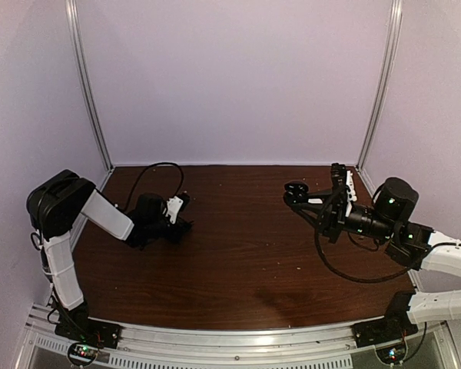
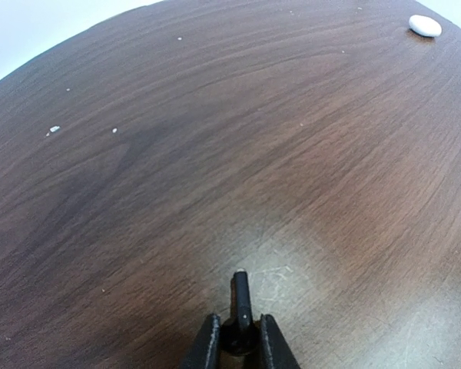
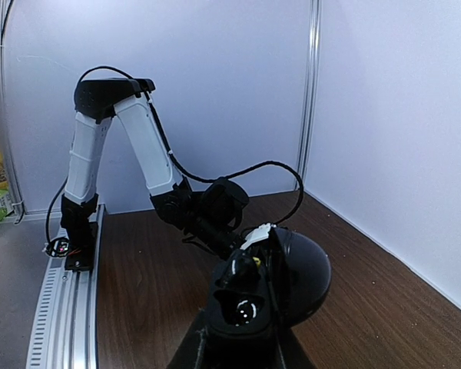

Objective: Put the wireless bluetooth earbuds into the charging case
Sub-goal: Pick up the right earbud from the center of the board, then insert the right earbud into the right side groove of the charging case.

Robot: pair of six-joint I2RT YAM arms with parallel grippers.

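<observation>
Looking through the left wrist camera, I see the charging case [image 2: 425, 25] lying on the table [image 2: 215, 154] as a small white pebble with its lid apparently down. It is far ahead of the left end effector [image 2: 240, 296] and off to its right, well apart from it. That end effector hangs low over the bare wood with its fingers drawn together on a small black thing held between them. Ahead of it and to its left lie two white flecks [image 2: 54, 129], too small for me to say whether they are earbuds. In the overhead view I cannot pick out the case at all. The right end effector [image 1: 296, 192] is raised off the table, well apart from the left end effector and pointing back toward it. A black rounded thing [image 3: 303, 269] sits at its tip and fills the lower middle of the right wrist view. Its fingers are pressed on that thing.
</observation>
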